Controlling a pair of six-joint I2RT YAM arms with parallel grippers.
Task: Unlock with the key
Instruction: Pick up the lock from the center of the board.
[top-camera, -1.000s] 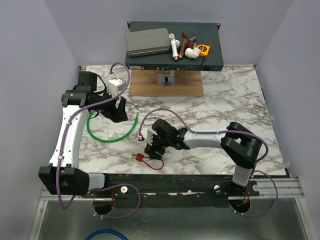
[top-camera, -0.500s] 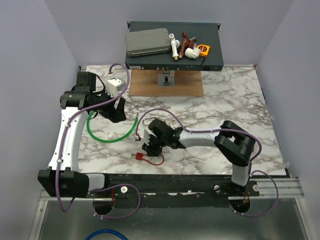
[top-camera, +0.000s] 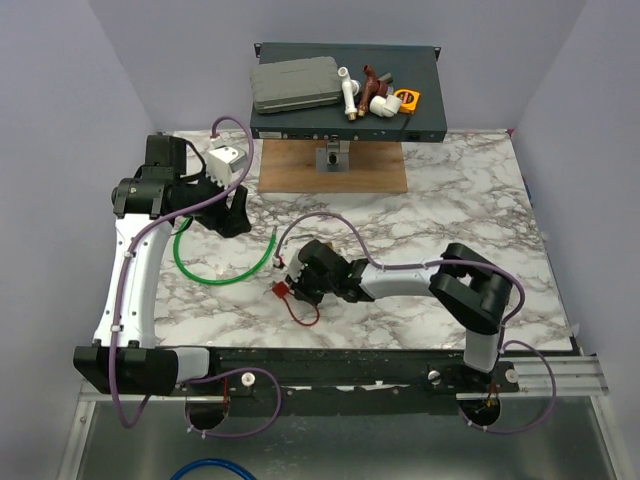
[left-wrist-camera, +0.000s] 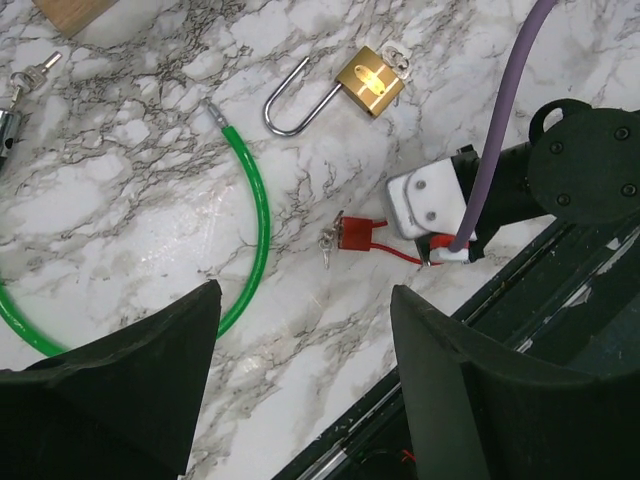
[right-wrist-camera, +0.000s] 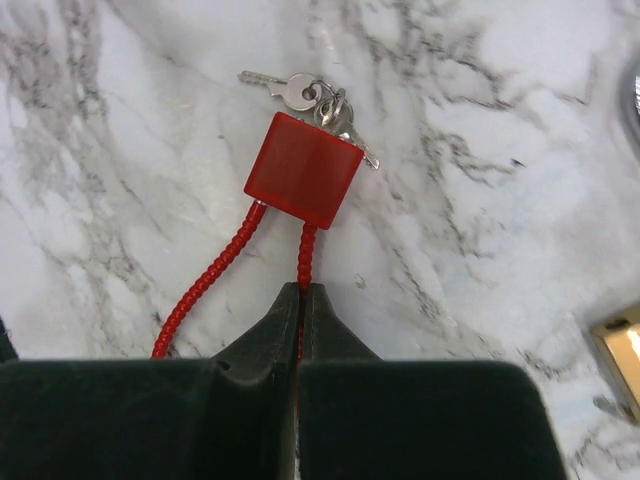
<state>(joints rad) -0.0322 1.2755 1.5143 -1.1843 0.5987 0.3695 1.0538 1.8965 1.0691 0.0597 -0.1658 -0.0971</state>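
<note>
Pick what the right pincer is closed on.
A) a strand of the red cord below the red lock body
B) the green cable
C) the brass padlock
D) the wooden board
A: in the right wrist view the right pincer has its jaws pressed together on one strand of the red cord, just below the red lock body.
</note>
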